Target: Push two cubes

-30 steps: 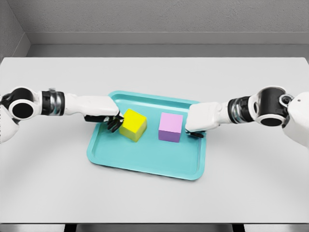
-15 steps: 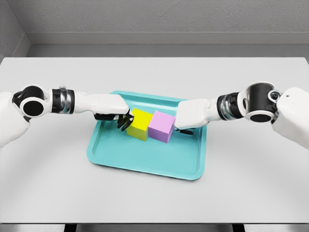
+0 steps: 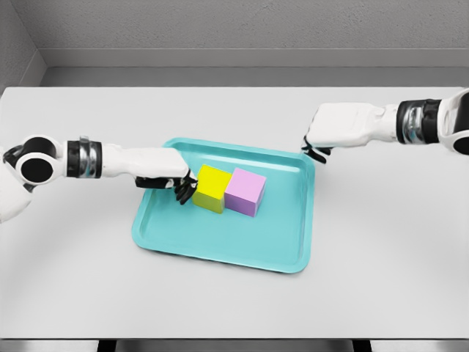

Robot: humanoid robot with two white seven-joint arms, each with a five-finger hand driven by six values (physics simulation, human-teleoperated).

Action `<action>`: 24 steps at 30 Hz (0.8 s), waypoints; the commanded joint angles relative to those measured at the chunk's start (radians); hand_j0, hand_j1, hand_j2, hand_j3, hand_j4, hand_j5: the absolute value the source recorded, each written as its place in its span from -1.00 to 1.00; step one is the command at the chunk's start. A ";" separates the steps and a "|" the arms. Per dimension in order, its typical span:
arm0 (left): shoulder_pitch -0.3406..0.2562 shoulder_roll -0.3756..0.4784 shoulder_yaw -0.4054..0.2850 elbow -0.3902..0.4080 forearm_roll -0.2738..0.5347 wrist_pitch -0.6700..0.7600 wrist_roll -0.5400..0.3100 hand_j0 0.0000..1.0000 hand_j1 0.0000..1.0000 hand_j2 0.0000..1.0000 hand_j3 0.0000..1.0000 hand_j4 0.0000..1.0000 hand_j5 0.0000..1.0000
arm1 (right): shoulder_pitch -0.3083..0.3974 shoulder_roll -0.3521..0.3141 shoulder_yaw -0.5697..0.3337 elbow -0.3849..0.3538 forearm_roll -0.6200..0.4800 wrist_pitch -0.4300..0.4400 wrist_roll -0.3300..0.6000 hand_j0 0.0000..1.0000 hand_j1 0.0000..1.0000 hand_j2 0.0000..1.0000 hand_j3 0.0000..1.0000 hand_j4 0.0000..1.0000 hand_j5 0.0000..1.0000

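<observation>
A yellow cube [image 3: 212, 188] and a pink cube [image 3: 245, 192] sit side by side, touching, near the middle of a teal tray [image 3: 220, 246]. My left hand [image 3: 179, 188] rests inside the tray against the yellow cube's left face, its dark fingers curled and holding nothing. My right hand [image 3: 316, 149] hangs above the tray's far right corner, well away from the pink cube, with its fingers curled under the white palm and nothing in them.
The tray lies on a wide pale grey table [image 3: 388, 257]. A grey wall runs behind the table's far edge. No other objects stand on the table.
The right hand has lifted off the pink cube and pulled back up and to the right, past the tray's corner. The left hand and both cubes have barely shifted.
</observation>
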 commanded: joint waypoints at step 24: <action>0.044 -0.059 -0.001 0.025 -0.041 0.003 0.000 -0.61 -0.61 -0.61 -0.61 -0.61 -0.61 | 0.143 -0.106 -0.312 -0.002 -0.210 0.002 0.000 1.00 1.00 1.00 1.00 1.00 1.00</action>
